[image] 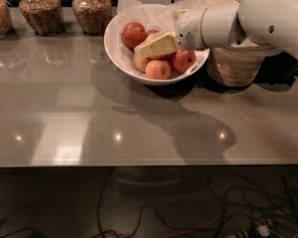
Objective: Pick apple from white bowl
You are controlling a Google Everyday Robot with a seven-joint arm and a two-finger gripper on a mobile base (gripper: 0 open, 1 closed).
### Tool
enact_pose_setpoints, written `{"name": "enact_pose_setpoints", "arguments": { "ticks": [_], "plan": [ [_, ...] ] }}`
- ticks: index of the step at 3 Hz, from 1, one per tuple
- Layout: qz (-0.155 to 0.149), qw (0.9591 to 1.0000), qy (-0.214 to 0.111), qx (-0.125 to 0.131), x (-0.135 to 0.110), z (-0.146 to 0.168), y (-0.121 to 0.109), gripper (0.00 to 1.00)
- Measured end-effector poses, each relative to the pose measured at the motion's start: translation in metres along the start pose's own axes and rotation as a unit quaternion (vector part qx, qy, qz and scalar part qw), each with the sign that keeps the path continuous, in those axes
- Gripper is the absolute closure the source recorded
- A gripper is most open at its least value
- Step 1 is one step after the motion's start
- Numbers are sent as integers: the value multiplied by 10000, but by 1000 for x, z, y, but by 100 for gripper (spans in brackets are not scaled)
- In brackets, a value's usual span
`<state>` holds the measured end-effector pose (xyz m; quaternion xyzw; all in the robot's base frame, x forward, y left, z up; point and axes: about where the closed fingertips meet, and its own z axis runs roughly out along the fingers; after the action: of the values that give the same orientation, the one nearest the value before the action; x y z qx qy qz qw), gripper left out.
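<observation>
The white bowl (118, 53), lined with crinkled white paper, stands at the back middle of the grey table. It holds several apples: a dark red one (133, 34) at the left, a red one (183, 60) at the right and an orange one (159, 69) at the front. A pale orange-red apple (150, 33) in the middle is mostly hidden under my gripper. My gripper (156, 44), yellowish, reaches in from the right and sits low over the middle of the bowl, on or just above that apple.
Three glass jars of grain (37, 9) stand along the back left. A stack of tan disposable bowls (233, 66) stands right of the white bowl, under my white arm (248, 19). The grey table's (64, 108) front edge runs across the lower picture, with cables on the floor below.
</observation>
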<state>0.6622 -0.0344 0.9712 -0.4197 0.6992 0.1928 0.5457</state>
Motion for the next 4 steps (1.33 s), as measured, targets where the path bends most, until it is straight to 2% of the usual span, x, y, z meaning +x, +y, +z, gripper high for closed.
{"name": "enact_pose_setpoints", "arguments": {
  "ticks": [2,4],
  "plan": [
    [47,9994,349,64,26,18,-12,10],
    [81,9981,616,41,45,31,-15,13]
  ]
}}
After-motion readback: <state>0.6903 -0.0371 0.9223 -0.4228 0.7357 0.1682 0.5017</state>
